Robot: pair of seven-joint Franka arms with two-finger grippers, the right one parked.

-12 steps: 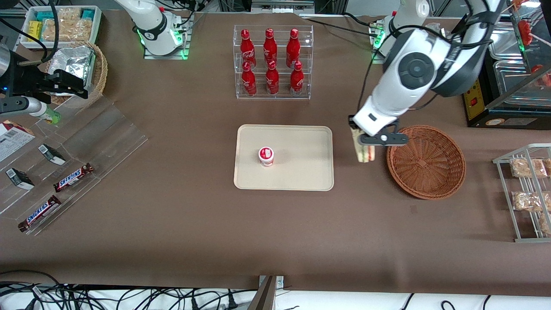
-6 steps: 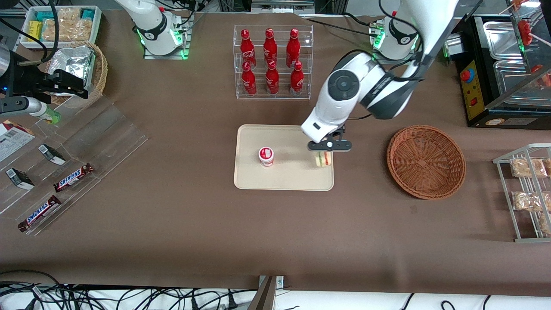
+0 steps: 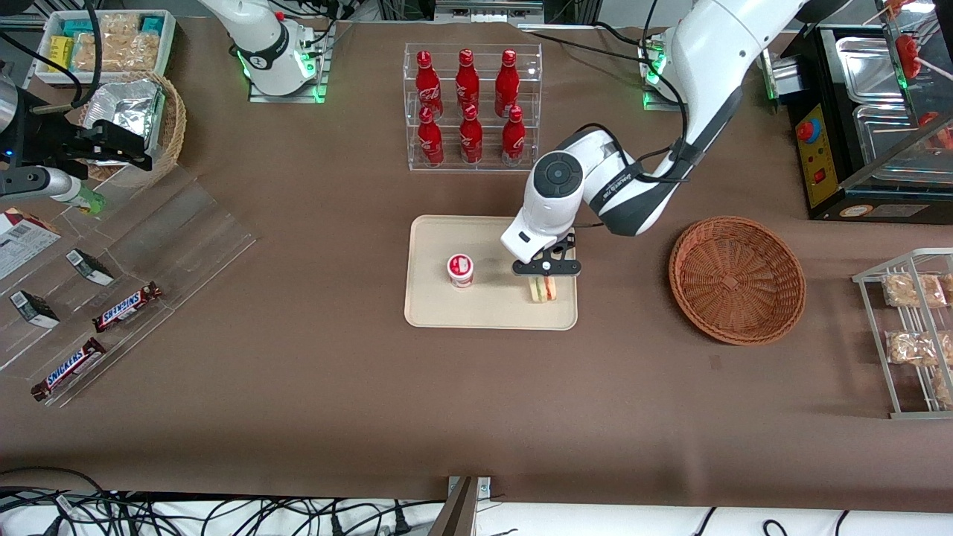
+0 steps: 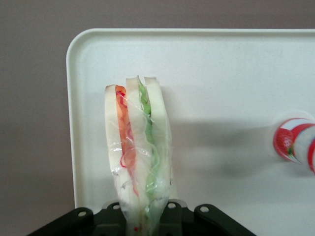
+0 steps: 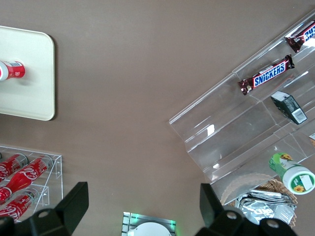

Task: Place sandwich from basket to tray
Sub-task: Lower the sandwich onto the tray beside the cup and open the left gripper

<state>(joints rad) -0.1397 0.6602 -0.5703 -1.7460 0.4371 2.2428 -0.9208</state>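
- The clear-wrapped triangular sandwich [image 3: 542, 289] is held clamped by the left gripper [image 3: 544, 276] over the flat beige tray [image 3: 491, 309].
- Release is best made low, clear of the red-lidded cup [image 3: 460, 269].

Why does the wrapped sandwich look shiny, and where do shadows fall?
Left wrist view: the clear wrap on the triangular white-bread sandwich, held by the gripper, catches glare, and a soft shadow crosses the flat beige tray. Front view: lighting is even, with faint shadows under the arm.
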